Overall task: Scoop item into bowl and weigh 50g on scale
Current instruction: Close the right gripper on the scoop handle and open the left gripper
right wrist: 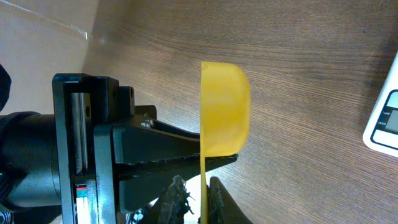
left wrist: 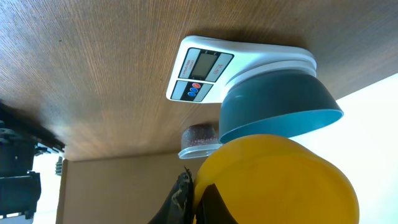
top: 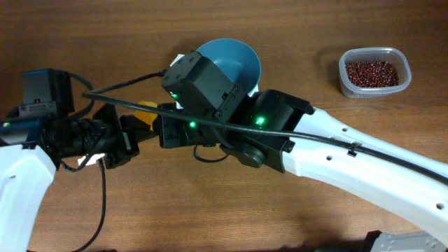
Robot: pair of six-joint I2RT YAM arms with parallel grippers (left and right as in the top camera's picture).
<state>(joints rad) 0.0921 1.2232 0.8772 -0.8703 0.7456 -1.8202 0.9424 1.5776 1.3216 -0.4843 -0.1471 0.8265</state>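
**A:** How far is the weighing, in your opinion?

**B:** Only the preparation is done, I think. The round teal-blue plastic bowl [left wrist: 277, 102] stands on the small white square digital scale [left wrist: 202, 71]. In the part of the bowl that the overhead view shows I find no grain, and the right arm hides the rest.

**A:** And where are the beans?

**B:** The small dark red-brown beans [top: 374, 72] lie in the clear rectangular plastic tub [top: 371, 92], on the right arm's side of the wooden table [top: 210, 210], well apart from the bowl.

**A:** Who has the scoop?

**B:** The small yellow plastic scoop [right wrist: 225, 106] is between the two arms, near the scale. Its thin handle goes down between the fingers of the right gripper [right wrist: 198, 186], which are not yet closed on it. The left gripper [right wrist: 211, 154] reaches the same handle just under the cup. Whether it clamps or only touches, I cannot tell.

**A:** Is something inside the scoop?

**B:** I see no beans, but its hollow side is not shown clearly.

**A:** So what is left?

**B:** Nearly everything, I judge: to fill the scoop at the tub, to pour into the bowl, and to repeat until the scale gives 50 g. The display is too small to read.
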